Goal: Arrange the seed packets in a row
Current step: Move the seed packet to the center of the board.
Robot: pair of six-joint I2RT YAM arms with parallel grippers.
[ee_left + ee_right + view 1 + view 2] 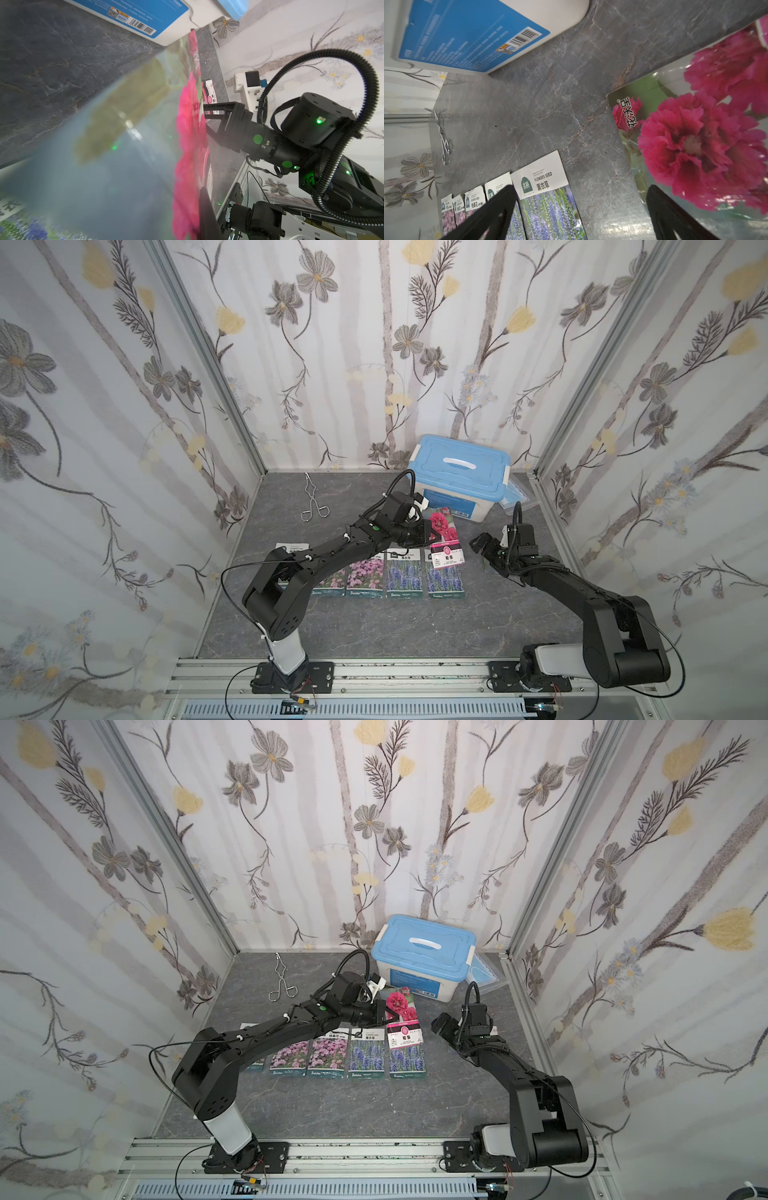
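The left jaws, shut on one thin edge of the flat magenta carnation seed packet (443,526), may drop it crooked, seemingly onto the purple lavender packet (444,581) beneath them; the right jaws gape empty alongside.

Black left arm (328,551) covers the row's leftmost flat paper seed packets (332,584) (only edges show); the glossy magenta carnation packet (187,135) blurs in the left wrist view.

Glossy carnation pkt (695,145), matt stone-look table (550,93), shiny metal tongs (444,145), plastic box (457,479).
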